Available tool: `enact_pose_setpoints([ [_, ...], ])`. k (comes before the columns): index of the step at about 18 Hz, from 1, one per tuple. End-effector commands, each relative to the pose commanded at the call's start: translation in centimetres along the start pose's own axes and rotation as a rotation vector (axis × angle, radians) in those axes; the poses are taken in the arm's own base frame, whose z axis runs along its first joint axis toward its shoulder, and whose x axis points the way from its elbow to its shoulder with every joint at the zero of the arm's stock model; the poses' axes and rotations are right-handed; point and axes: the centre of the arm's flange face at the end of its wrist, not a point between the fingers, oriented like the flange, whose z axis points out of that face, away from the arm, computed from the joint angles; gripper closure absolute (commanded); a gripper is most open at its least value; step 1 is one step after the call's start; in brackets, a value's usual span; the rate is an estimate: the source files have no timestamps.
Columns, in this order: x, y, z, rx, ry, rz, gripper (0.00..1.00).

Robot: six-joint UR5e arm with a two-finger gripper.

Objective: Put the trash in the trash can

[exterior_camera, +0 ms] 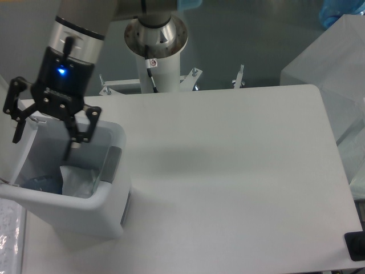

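Note:
The white trash can (112,197) stands at the table's left edge with its lid open and a grey latch tab (114,162) on its rim. Inside it lies the crumpled translucent-white wrapper (78,180). Beside the wrapper is a clear bluish piece (41,184) that may be the crushed bottle, though no green label shows. My gripper (43,145) hangs over the can's opening, just above the rim. Its fingers are spread open and hold nothing.
The arm's white base column (157,51) stands behind the table's far edge. A translucent box (336,63) sits off the right side. A black object (356,246) is at the front right corner. Bubble wrap (8,231) lies at the front left.

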Motion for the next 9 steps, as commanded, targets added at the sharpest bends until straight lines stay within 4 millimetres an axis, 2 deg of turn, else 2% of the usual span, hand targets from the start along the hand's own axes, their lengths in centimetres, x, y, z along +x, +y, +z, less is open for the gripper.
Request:
enact_pose_setpoints([
  [5,-9.6,-0.4,-2.3,0.025,-0.111,0.008,0.0],
  [6,-10.8,-0.3,-2.7,0.023,-0.135,0.016,0.0],
  [9,-12.2,0.4,-3.0,-0.029,-0.259,0.071,0.0],
])
